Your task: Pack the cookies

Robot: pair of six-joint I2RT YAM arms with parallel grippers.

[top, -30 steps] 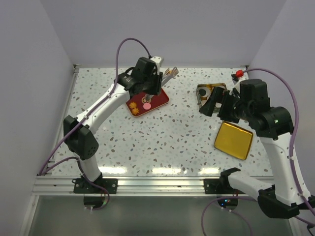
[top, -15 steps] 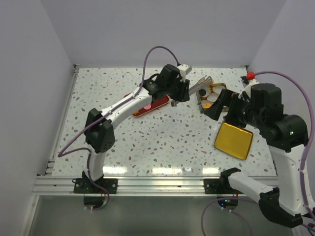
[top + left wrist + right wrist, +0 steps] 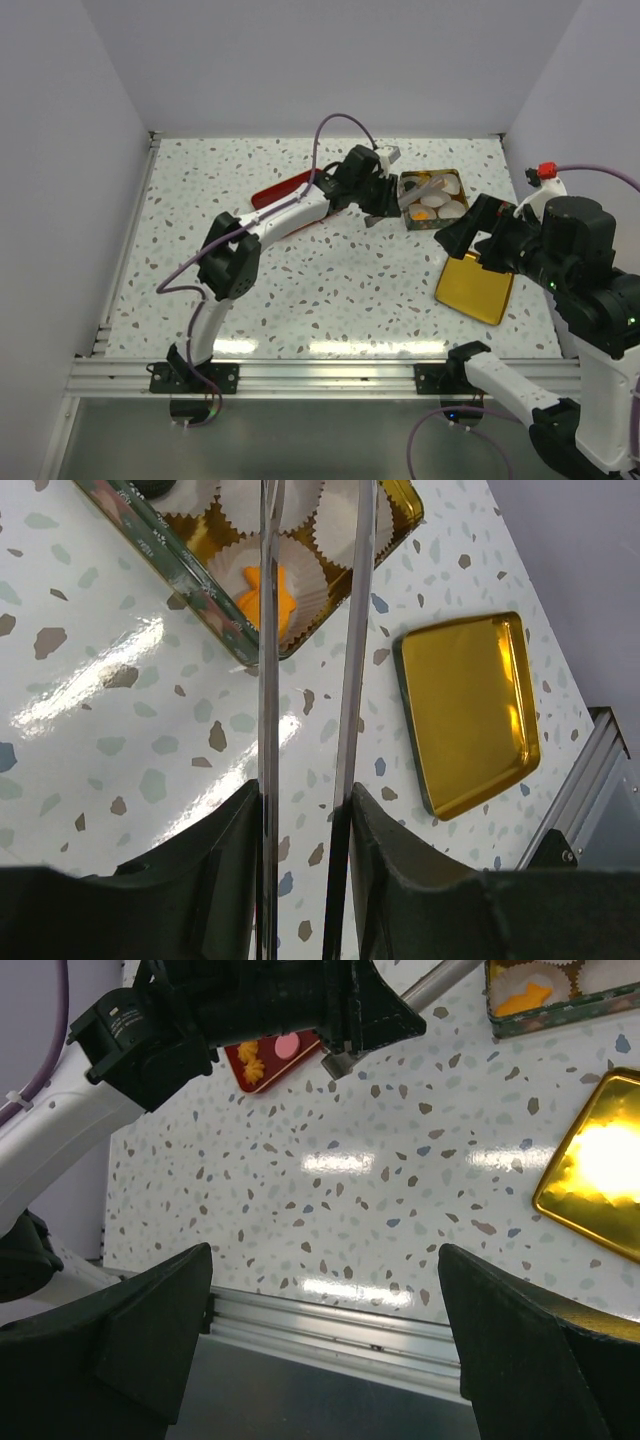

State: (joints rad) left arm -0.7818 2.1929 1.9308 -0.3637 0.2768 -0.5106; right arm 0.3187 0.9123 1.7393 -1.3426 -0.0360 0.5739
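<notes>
**Tongs over the tin, right jaws wide**

Nearest us, the right gripper (image 3: 325,1255) hangs above the speckled table (image 3: 330,290). Its jaws are spread wide with nothing between them. Close by it the gold lid (image 3: 475,285) lies flat on the table, near the tin but not touching it.

Farther in, we see the left gripper (image 3: 305,800) clenched on a pair of metal tongs (image 3: 266,680), whose two long blades run forward between its fingers. The blades stand a little apart and reach over the near wall of the tin (image 3: 170,575). Their tips run out of the wrist view, so we cannot tell whether they carry anything.

Inside the tin sit white paper cups (image 3: 330,520). One orange cookie (image 3: 262,595) lies in a cup, right beside the left blade.

Farthest off, to the left, the red tray (image 3: 268,1075) holds the other cookies (image 3: 250,1055), among them a pink cookie (image 3: 287,1045).
</notes>
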